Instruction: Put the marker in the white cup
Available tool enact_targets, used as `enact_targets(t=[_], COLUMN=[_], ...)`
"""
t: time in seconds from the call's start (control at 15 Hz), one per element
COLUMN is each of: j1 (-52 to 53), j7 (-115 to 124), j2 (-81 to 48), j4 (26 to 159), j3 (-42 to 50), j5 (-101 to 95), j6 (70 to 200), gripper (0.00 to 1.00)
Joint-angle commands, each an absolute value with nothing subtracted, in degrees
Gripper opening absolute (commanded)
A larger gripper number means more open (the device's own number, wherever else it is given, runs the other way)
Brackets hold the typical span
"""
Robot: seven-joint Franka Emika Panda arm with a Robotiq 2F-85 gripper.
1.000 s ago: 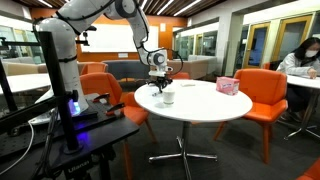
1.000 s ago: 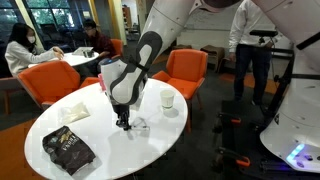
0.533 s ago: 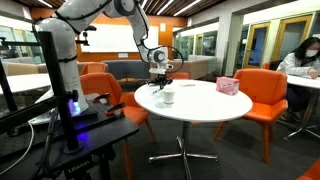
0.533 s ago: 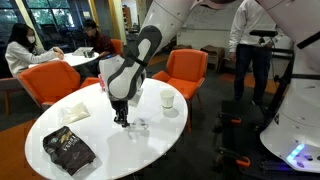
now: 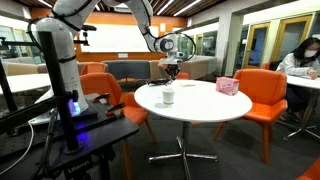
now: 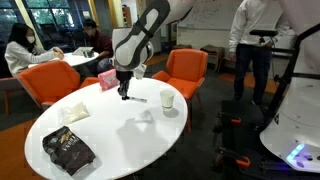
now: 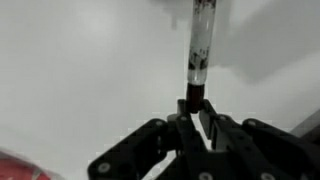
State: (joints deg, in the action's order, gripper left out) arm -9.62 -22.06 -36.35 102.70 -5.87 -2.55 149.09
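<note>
Evidently the gripper (image 7: 193, 112) is clenched on the marker (image 7: 198, 50) by its dark end. It holds the marker nearly level above the counter (image 6: 120, 145), probably to drop it lengthwise into the white cup (image 6: 167, 99) nearby.

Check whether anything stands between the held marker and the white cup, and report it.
Nothing visible does. The gripper holds the marker above the table, and only bare table surface lies between it and the white cup. The dark bag and the pink box sit well off that line.
</note>
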Motion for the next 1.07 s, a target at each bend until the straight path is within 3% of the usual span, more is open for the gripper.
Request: enact_targets(t=[0.0,1.0], j1=[-16.5,-32.2], j7=[-31.8,-55.6], j2=[-32.4,-20.9], j4=[108.1,124.6], j3=[-10.8,-22.4], j5=[3.1,21.6], j6=[154.5,164.6], gripper=[0.05,0.05])
